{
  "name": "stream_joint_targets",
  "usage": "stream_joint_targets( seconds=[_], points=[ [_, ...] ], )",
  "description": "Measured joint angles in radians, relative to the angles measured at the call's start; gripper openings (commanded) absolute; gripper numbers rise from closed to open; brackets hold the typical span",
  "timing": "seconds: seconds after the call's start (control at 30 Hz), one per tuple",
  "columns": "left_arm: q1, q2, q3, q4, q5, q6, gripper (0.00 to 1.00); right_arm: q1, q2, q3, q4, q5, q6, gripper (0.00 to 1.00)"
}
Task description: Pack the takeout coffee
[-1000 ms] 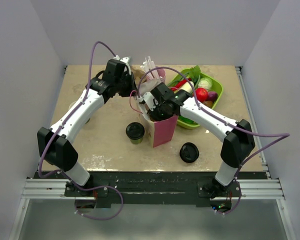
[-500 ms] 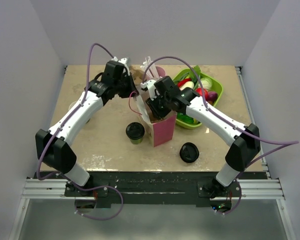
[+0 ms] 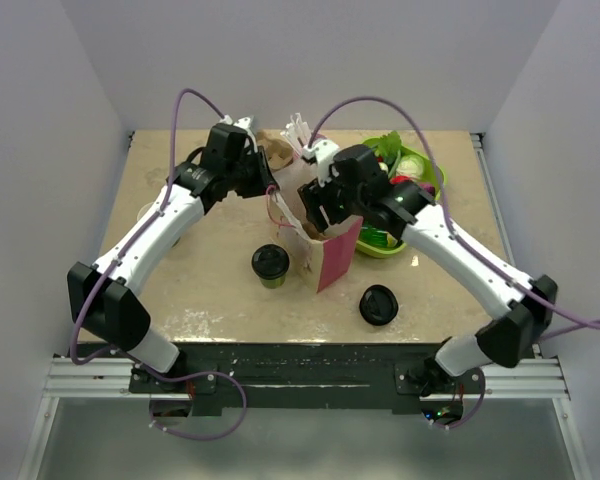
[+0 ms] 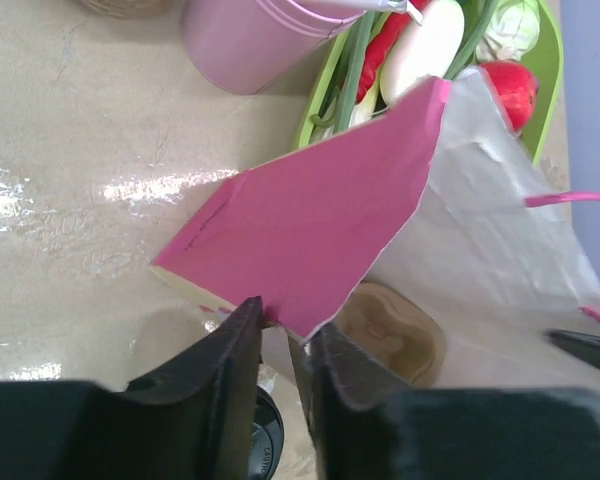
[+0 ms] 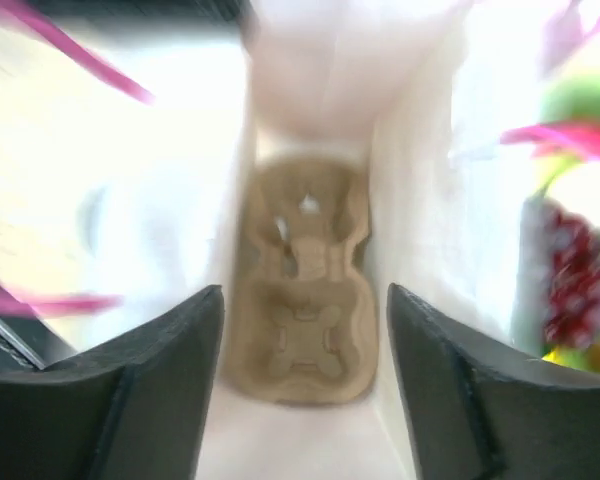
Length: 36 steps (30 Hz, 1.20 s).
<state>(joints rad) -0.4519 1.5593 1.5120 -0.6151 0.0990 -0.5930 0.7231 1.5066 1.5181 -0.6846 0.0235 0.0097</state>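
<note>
Takeout coffee (image 3: 270, 265) beside pink bag (image 3: 337, 258), loose black lid (image 3: 378, 305) nearby

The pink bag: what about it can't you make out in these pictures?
- Right wrist view: blurred; past the right claw, the cardboard carrier and the vegetables are smears.
- Top view: that claw hides the pink bag's inside.
- Left wrist view: the bag's flap covers part of the carrier; the left claw blocks what lies under it.

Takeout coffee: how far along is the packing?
Done: a cardboard cup carrier sits at the bottom of the pink bag. In hand: left jaws open around its rim, right jaws open over its mouth. Remaining: the takeout coffee stands on the table, unpacked.
</note>
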Motion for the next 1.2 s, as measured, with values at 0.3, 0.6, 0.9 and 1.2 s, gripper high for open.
stream_joint_targets(
  seconds=[0.3, 0.6, 0.9, 1.2],
  points=[
    [0.0, -0.008, 0.011, 0.006, 0.003, 0.004, 0.99, -0.003, -0.279, 0.032, 0.143, -0.24, -0.005, 0.95],
    [0.0, -0.169, -0.01, -0.005, -0.073, 0.003, 1.0, 0.25, -0.277, 0.079, 0.113, -0.347, -0.087, 0.88],
    [0.039, -0.487, -0.243, -0.179, -0.369, -0.084, 1.0, 0.454, 0.092, 0.259, -0.093, -0.187, -0.317, 0.86],
    [0.175, -0.649, -0.46, -0.332, -0.466, -0.126, 1.0, 0.403, 0.408, 0.557, -0.291, -0.134, -0.553, 0.76]
  ],
)
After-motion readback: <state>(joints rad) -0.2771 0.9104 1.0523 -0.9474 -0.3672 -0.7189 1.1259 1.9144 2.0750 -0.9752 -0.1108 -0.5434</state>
